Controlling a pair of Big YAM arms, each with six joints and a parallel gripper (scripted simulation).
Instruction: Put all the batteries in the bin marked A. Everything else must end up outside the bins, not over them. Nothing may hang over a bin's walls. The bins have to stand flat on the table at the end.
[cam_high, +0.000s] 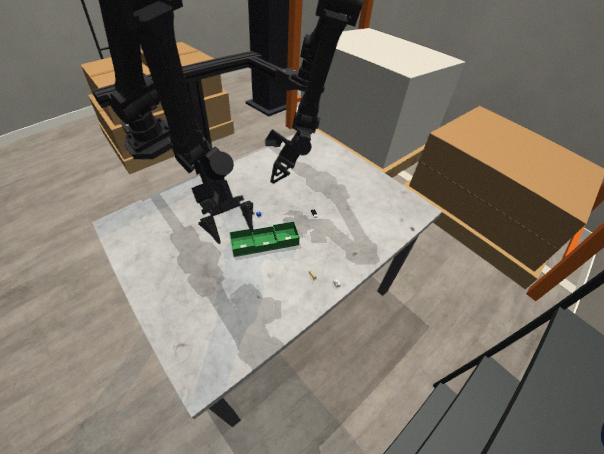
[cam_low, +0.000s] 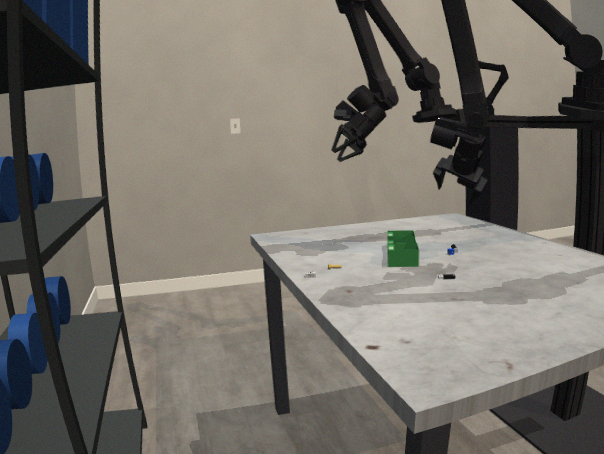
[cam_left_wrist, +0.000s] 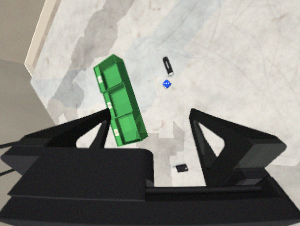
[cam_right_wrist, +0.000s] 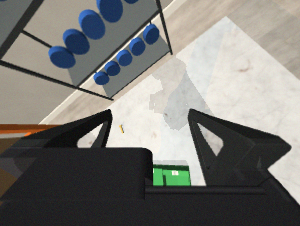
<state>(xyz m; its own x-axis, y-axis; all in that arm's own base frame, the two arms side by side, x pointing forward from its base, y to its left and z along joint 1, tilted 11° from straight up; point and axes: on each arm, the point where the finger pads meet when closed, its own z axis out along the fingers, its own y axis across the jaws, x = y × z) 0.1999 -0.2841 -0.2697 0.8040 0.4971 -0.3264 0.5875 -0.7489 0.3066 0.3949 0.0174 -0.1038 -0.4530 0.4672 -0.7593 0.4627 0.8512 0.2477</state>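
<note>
A green row of three bins (cam_high: 265, 239) stands mid-table, and its labels are too small to read. It also shows in the exterior view (cam_low: 402, 248), the left wrist view (cam_left_wrist: 120, 102) and the right wrist view (cam_right_wrist: 171, 176). A black battery (cam_high: 314, 212) with a white tip lies behind the bins' right end (cam_left_wrist: 181, 168). A second small black cylinder (cam_left_wrist: 167, 65) lies beside a small blue item (cam_high: 258, 214). My left gripper (cam_high: 279, 175) (cam_left_wrist: 150, 112) is open and empty, high above the spot behind the bins. My right gripper (cam_high: 231, 227) (cam_right_wrist: 150, 113) is open and empty, raised on the bins' front side.
A yellow screw (cam_high: 312, 274) and a small white-grey part (cam_high: 337, 283) lie in front of the bins near the table edge. The screw also shows in the right wrist view (cam_right_wrist: 121, 129). A shelf with blue cylinders (cam_low: 30, 180) stands off the table. Cardboard boxes (cam_high: 505, 185) stand beside the table.
</note>
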